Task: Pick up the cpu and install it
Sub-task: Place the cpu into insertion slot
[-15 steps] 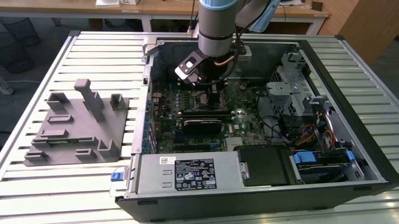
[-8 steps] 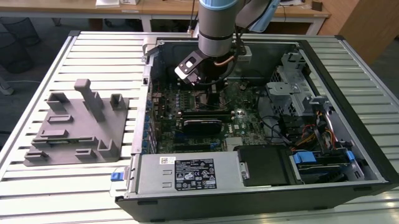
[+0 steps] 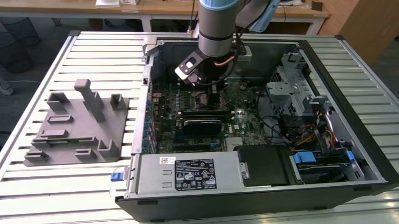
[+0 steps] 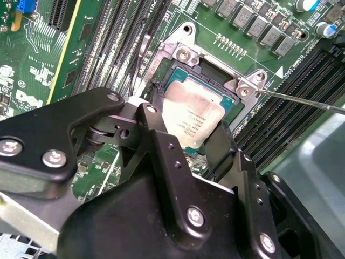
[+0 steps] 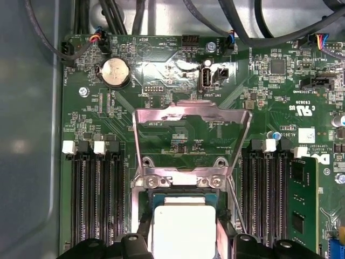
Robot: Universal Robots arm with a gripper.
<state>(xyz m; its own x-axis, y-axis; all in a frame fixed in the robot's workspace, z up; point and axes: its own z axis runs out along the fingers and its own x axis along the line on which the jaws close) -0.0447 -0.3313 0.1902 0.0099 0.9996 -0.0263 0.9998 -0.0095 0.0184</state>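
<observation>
Room around the gripper (image 4: 185,128), jaws closed on the cpu (image 4: 197,110), is tight: raised load plate (image 5: 191,116) standing just beyond, memory slots (image 5: 97,205) flanking both sides, thin lever rod (image 4: 302,101) close by

arm (image 3: 215,23) hangs pretty much straight down, gripper (image 4: 186,123) at the bottom with both fingers (image 4: 159,135) pinched against the cpu (image 4: 195,114) edges

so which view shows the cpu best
The second wrist view: the small flat square silver-topped cpu sits mid-picture, most of its top bare, gripped by the hand over the open metal-framed socket. The first wrist view cuts off part of it. The exterior view has the grey arm standing over that spot.
</observation>
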